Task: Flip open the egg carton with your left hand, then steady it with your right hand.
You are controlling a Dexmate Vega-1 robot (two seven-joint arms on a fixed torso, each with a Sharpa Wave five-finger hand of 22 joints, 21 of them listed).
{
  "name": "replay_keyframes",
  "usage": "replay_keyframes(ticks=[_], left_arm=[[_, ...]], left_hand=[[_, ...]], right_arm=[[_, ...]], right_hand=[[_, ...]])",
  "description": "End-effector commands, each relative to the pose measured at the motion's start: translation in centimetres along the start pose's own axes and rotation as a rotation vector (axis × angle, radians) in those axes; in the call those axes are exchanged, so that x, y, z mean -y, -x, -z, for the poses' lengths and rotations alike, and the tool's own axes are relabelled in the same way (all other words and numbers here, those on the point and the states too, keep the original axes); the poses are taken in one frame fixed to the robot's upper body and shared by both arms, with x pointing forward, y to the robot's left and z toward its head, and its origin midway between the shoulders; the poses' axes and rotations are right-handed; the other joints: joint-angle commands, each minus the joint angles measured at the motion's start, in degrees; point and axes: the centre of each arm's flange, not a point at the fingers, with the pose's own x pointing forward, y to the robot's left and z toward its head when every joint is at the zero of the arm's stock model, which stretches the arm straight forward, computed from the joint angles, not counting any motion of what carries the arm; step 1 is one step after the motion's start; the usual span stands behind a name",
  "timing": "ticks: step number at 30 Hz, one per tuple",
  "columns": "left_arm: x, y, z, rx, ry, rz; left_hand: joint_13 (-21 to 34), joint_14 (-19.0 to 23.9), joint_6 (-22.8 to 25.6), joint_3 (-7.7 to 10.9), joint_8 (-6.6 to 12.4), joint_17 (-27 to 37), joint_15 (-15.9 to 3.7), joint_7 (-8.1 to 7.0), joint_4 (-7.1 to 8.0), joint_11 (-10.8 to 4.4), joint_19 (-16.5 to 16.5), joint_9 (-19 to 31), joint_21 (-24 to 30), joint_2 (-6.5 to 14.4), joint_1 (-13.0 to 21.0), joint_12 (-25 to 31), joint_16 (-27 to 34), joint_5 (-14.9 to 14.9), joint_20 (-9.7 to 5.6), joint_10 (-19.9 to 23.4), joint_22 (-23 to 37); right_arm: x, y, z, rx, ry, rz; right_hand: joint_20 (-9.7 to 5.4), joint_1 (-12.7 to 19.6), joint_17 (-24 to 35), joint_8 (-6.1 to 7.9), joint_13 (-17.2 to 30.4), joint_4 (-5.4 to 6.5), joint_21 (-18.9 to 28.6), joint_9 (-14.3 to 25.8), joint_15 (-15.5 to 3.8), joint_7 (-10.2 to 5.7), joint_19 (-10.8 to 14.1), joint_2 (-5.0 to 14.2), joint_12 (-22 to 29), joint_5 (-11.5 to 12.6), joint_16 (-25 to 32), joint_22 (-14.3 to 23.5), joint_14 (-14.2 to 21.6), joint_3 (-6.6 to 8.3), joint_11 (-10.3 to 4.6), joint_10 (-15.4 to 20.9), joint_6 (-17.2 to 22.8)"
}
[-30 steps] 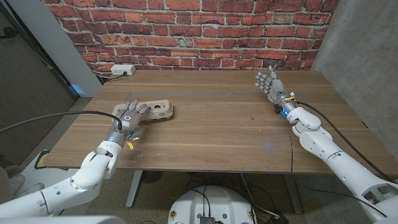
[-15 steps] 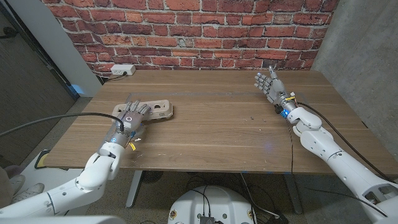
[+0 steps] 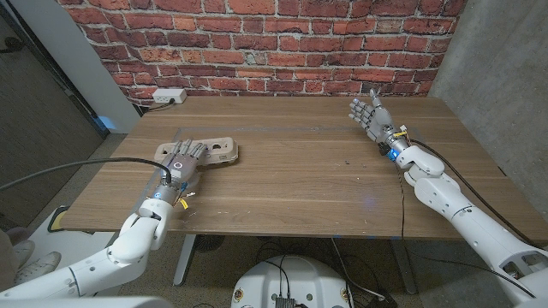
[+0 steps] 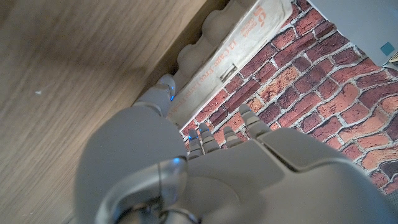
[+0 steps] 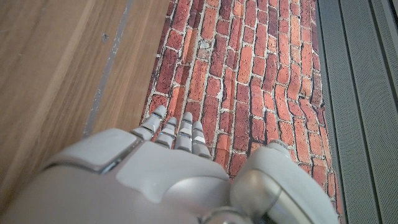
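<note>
A tan cardboard egg carton [image 3: 212, 152] lies closed on the left part of the wooden table [image 3: 300, 171]. My left hand [image 3: 180, 162] hovers at the carton's near left end with its fingers spread and reaching over the lid. In the left wrist view the carton [image 4: 236, 46] lies just beyond my left hand's fingertips [image 4: 245, 112]. My right hand [image 3: 370, 115] stands far off at the table's back right, fingers spread and pointing level, holding nothing. My right hand [image 5: 174, 168] faces the brick wall in the right wrist view.
A red brick wall [image 3: 257, 43] runs behind the table. A white power strip [image 3: 169, 97] sits at the back left edge. A black cable [image 3: 77, 164] trails from my left arm off the table's left side.
My left hand has stayed at the carton's near end. The right hand and carton stay put.
</note>
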Motion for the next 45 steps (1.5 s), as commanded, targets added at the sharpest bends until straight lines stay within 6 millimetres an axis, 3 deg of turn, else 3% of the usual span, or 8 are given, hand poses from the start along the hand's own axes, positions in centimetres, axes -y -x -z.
replay_keyframes(ticks=[1,4,12,25,27,32,36,45], left_arm=[[0.7,0.2,0.1,-0.020,0.004,-0.026],[0.8,0.1,0.1,-0.026,0.007,-0.040],[1.3,0.0,-0.1,-0.016,0.002,-0.042],[2.0,-0.5,-0.5,-0.011,0.009,-0.029],[2.1,-0.6,-0.6,-0.007,0.012,-0.031],[2.3,-0.8,-0.8,-0.017,0.021,-0.035],[2.4,-0.8,-0.8,-0.020,0.031,-0.045],[2.2,-0.5,-0.8,-0.011,0.070,-0.083]], left_hand=[[0.4,-0.1,-1.6,1.72,-0.68,0.3,0.87,1.42,-0.29,0.62,0.5,0.4,0.5,1.1,2.0,-0.1,0.3,0.8,0.77,-0.7,0.1],[0.6,-0.3,-4.6,2.72,-1.77,0.3,1.00,2.00,-0.43,1.11,0.2,0.6,0.4,1.4,3.3,-0.3,0.2,1.2,0.90,-1.9,0.2],[0.8,-0.7,-5.4,3.91,-2.07,0.3,1.77,2.81,-0.69,1.92,-0.2,0.9,0.2,1.9,5.1,-0.4,0.0,1.5,1.48,-2.9,0.2],[1.2,1.1,-0.7,5.10,-0.11,0.6,1.24,2.29,-0.29,1.60,0.3,1.4,0.5,1.5,6.7,0.7,0.8,1.6,1.39,-1.8,0.3],[1.6,4.7,2.2,6.23,1.22,1.3,-0.26,0.75,0.14,0.60,1.2,1.8,1.0,2.3,7.8,2.1,2.4,1.7,1.25,0.9,0.3],[2.4,12.4,5.1,6.77,2.35,3.7,-2.56,0.28,0.41,-1.86,3.4,2.1,2.0,2.3,9.8,5.6,6.2,1.4,0.91,7.0,0.3],[3.7,17.7,8.0,5.70,3.27,6.1,-4.40,-0.31,0.47,-3.08,4.7,2.4,2.5,2.3,11.2,8.7,9.6,0.8,0.89,10.8,0.4],[6.5,24.9,13.8,3.65,5.94,10.0,-7.76,-1.64,0.27,-4.99,7.2,3.5,3.6,2.8,14.4,13.6,14.8,0.4,0.32,15.2,0.7]], right_arm=[[0.0,-0.1,0.0,-0.004,0.004,-0.011],[-0.1,-0.1,0.0,-0.007,-0.003,-0.011],[-0.2,-0.2,0.1,-0.007,-0.007,-0.012],[-0.2,-0.1,0.2,-0.005,-0.013,-0.007],[-0.2,0.0,0.2,-0.004,-0.008,-0.009],[-0.1,0.0,0.1,-0.003,-0.017,-0.002],[-0.1,0.1,0.0,0.000,-0.016,-0.004],[0.0,0.2,0.1,0.000,-0.020,-0.003]], right_hand=[[0.05,-0.2,0.1,-0.08,0.2,0.11,0.0,0.2,0.07,0.03,-0.5,0.48,0.0,0.0,0.0,0.2,-0.3,-0.12,-0.01,-0.4,-0.1],[0.06,-0.2,0.1,-0.04,0.2,0.12,-0.1,0.2,0.01,-0.02,-0.4,0.53,0.0,0.0,0.1,0.2,-0.3,-0.11,0.13,-0.3,-0.1],[0.07,-0.3,0.1,0.03,0.2,0.13,-0.3,0.2,0.01,-0.04,-0.3,0.62,0.0,0.0,0.1,0.2,-0.3,-0.12,0.12,-0.3,-0.1],[0.06,-0.3,0.1,0.10,0.2,0.11,-0.6,0.2,-0.01,-0.16,-0.2,0.71,0.0,0.0,0.2,0.2,-0.3,-0.11,-0.12,-0.4,-0.1],[0.08,-0.3,0.1,0.11,0.2,0.10,-0.6,0.2,-0.02,-0.17,-0.2,0.71,0.0,0.0,0.2,0.2,-0.3,-0.12,-0.15,-0.4,-0.1],[0.07,-0.3,0.1,0.13,0.2,0.11,-0.7,0.2,-0.05,-0.26,-0.2,0.71,0.0,0.0,0.2,0.2,-0.3,-0.14,-0.18,-0.4,-0.1],[0.07,-0.3,0.1,0.15,0.2,0.10,-0.8,0.2,-0.03,-0.34,-0.1,0.71,0.0,0.0,0.2,0.2,-0.3,-0.15,-0.24,-0.5,-0.1],[0.08,-0.3,0.1,0.18,0.2,0.05,-1.0,0.2,-0.05,-0.36,-0.1,0.75,0.1,0.0,0.2,0.2,-0.3,-0.14,-0.13,-0.4,-0.1]])
